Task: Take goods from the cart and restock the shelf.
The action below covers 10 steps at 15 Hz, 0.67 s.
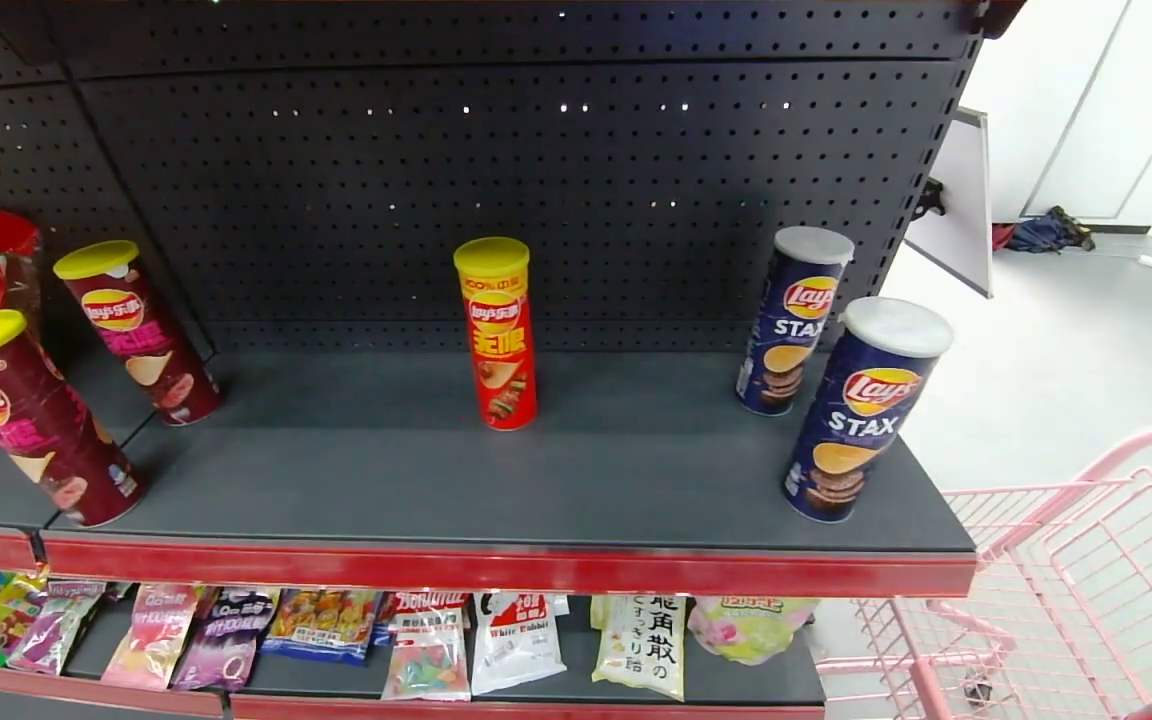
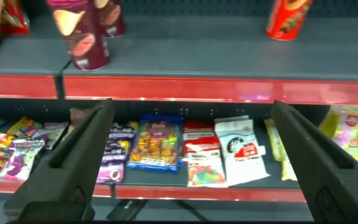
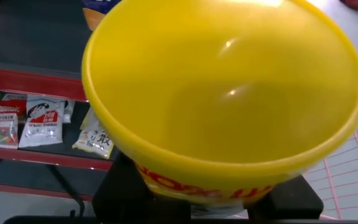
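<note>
My right gripper (image 3: 207, 205) is clamped around a red chip can (image 3: 222, 99) — its yellow lid sits right up against the wrist cam. It's near the shelf's right end, close to the pink cart (image 1: 1086, 560). Meanwhile my left gripper (image 2: 191, 168) is spread wide with nothing in it, facing the snack bags (image 2: 185, 149) on the lower shelf. On the upper shelf (image 1: 536, 480) there's another red can (image 1: 496, 335) upright mid-shelf, two blue cans (image 1: 861, 410) at the right end and two maroon cans (image 1: 36, 420) on the left.
</note>
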Motion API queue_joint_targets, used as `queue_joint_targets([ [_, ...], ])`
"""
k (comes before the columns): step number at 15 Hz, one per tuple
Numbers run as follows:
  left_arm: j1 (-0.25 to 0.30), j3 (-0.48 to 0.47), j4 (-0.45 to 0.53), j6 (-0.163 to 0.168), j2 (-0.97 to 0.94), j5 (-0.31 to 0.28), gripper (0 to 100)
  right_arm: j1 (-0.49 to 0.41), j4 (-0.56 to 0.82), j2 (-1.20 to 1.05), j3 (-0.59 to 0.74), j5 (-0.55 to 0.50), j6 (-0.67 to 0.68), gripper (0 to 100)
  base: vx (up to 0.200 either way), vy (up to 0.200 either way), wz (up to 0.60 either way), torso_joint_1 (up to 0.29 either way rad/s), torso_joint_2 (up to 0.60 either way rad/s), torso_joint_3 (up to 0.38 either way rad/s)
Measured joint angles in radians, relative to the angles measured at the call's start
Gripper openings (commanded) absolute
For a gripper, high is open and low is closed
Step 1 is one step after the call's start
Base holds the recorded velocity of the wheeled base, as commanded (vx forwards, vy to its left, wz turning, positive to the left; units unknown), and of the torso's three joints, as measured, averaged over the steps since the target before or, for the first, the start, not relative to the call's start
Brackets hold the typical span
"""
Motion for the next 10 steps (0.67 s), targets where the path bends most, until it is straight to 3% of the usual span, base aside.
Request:
queue_joint_targets([
  [8, 0.000, 0.000, 0.000, 0.000, 0.000, 0.000, 100, -0.002, -0.001, -0.018, 0.012, -0.002, 0.000, 0, 0.000, 0.200, 0.00, 0.005, 0.00, 0.002],
  [10, 0.000, 0.000, 0.001, -0.001, 0.000, 0.000, 100, -0.002, 0.000, -0.033, 0.026, -0.002, 0.000, 0, 0.000, 0.000, 0.00, 0.000, 0.00, 0.000],
])
